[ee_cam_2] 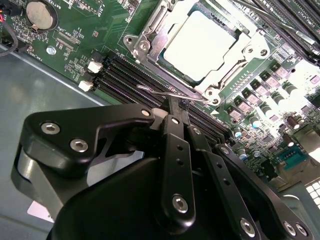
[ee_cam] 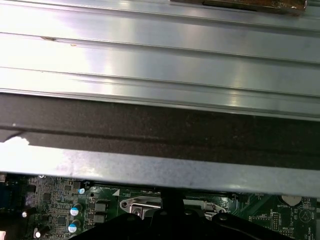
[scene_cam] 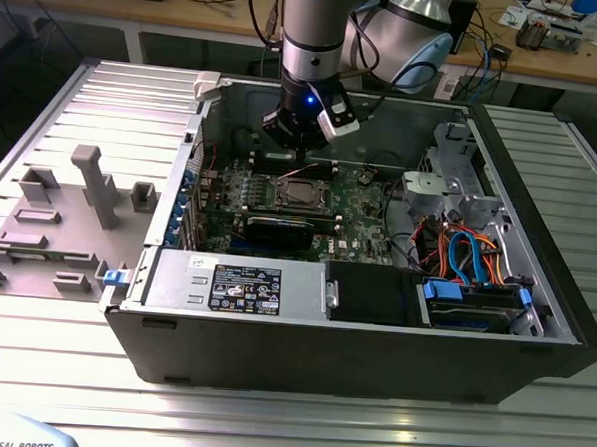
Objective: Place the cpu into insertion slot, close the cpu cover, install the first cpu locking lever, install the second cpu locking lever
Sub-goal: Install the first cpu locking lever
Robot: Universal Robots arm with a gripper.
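The cpu [ee_cam_2: 200, 42] lies flat in the insertion slot [ee_cam_2: 150, 37] of the green motherboard [ee_cam_2: 75, 45], its pale metal top showing through the window of the cpu cover [ee_cam_2: 235, 65], which is folded down flat over it. Along the socket edge nearest the arm, a thin wire locking lever [ee_cam_2: 172, 93] runs beside the frame, with its hooked end lying over the neighbouring black memory slots [ee_cam_2: 125, 75]. The gripper [ee_cam_2: 172, 102] comes in low over those slots, just beside that socket edge; its two black fingers [ee_cam_2: 175, 145] are drawn together into a narrow point, and their tips sit right at the lever wire, though whether they actually press on it cannot be told. The chip itself lies just beyond the fingertips, untouched. In the exterior view the gripper [scene_cam: 298, 163] hangs from the arm's wrist inside the open computer case [scene_cam: 372, 358], directly above the far edge of the socket, where the cpu [scene_cam: 302, 193] shows as a grey square. In the first wrist view the case wall [ee_cam: 160, 135] and a ribbed metal table [ee_cam: 160, 60] lie past the board.
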